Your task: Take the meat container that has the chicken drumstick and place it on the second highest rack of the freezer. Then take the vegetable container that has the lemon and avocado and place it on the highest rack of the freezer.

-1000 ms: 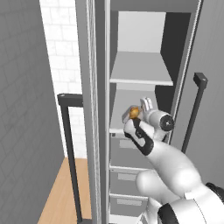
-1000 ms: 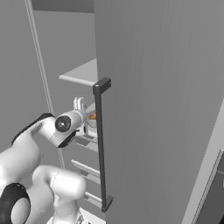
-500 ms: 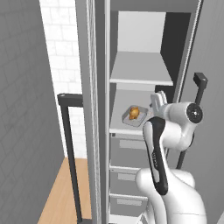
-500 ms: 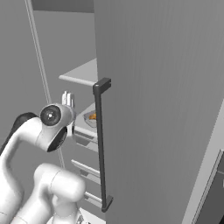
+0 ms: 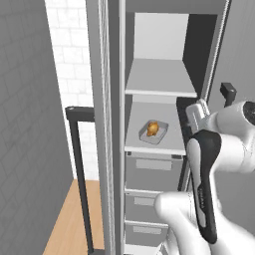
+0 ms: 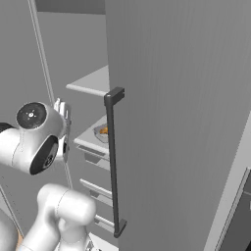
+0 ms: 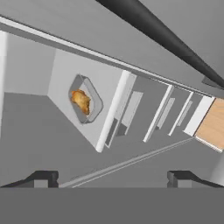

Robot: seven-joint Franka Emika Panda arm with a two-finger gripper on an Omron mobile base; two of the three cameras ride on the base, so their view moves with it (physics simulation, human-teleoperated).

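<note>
With the meat container [image 5: 153, 133] and its chicken drumstick [image 5: 153, 128] resting on the freezer's [image 5: 164, 99] lower flat shelf, my pincer [image 7: 112, 177] hangs spread and empty, so fetching the lemon-and-avocado container looks next.

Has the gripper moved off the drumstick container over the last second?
Yes. The gripper, jaws open, has pulled back right, out of the freezer; the container sits alone on the lower shelf.

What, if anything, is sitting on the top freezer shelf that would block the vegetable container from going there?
Nothing visible. The highest rack looks bare in the left base view. The meat container with the chicken drumstick sits on the shelf below it, and the end effector is open outside the compartment.
</note>
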